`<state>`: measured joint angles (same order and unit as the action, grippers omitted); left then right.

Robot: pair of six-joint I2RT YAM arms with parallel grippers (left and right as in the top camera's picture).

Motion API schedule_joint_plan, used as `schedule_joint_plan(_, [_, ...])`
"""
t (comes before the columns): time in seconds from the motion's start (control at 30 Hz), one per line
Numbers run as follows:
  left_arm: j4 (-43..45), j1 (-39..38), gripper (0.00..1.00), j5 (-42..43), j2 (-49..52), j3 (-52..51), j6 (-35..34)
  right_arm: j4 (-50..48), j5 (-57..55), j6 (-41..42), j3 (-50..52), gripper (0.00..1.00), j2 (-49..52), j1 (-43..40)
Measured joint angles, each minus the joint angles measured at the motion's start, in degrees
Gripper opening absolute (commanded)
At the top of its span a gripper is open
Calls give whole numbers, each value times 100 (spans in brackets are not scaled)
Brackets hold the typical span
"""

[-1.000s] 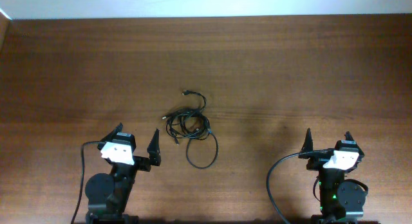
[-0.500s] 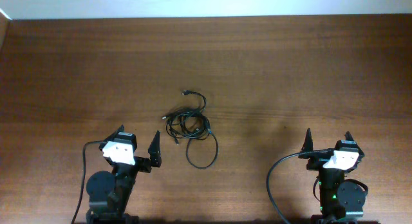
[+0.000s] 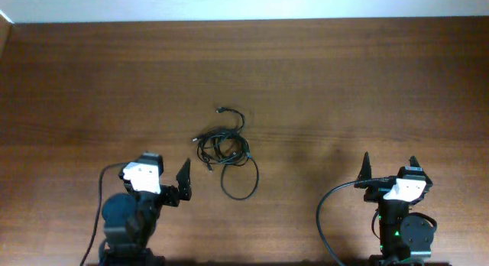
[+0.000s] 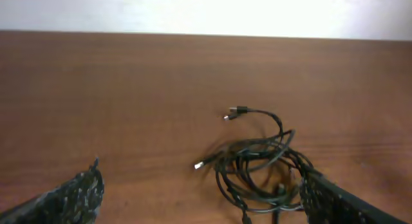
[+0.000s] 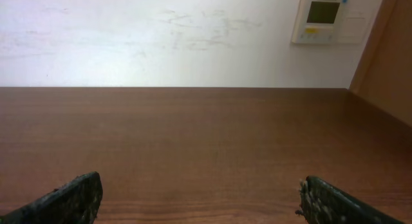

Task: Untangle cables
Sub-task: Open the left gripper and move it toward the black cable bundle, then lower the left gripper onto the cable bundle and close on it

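The cables (image 3: pixel 222 147) lie as a loose black tangle on the wooden table (image 3: pixel 344 75), left of centre. One plug end (image 3: pixel 220 109) points to the far side, and a single loop (image 3: pixel 241 182) trails toward the near edge. My left gripper (image 3: pixel 163 170) stands open just left of that loop and touches nothing. In the left wrist view the cables (image 4: pixel 254 150) sit ahead, close to the right finger (image 4: pixel 325 198), with the left gripper (image 4: pixel 201 185) open. My right gripper (image 3: pixel 390 163) is open at the near right, far from the cables. The right wrist view shows the right gripper (image 5: pixel 199 185) over bare wood.
Thick black wires (image 3: pixel 324 212) curl from the right arm base, and another wire (image 3: pixel 99 201) from the left base. A white wall with a control panel (image 5: pixel 320 17) rises beyond the table's far edge. A wooden panel (image 5: pixel 386 56) stands at the far right.
The left arm has shifted slightly toward the near edge, turning a little. The cables and the right arm have not moved.
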<state>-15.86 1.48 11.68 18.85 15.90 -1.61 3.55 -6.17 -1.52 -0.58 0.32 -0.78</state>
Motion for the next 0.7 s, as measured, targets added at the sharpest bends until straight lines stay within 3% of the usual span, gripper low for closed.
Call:
schedule_joint_plan(0.3, [-837,7,99,315,2771,1858,0,0,-2,4,0,98,17,0])
schedule_joint_plan(0.43, [-708,7,99,907,3427,2035,0,0,-2,2,0,99,17,0])
schedule_joint_plan(0.7, [-708,7,99,1067,3849,2035,0,0,-2,2,0,98,17,0])
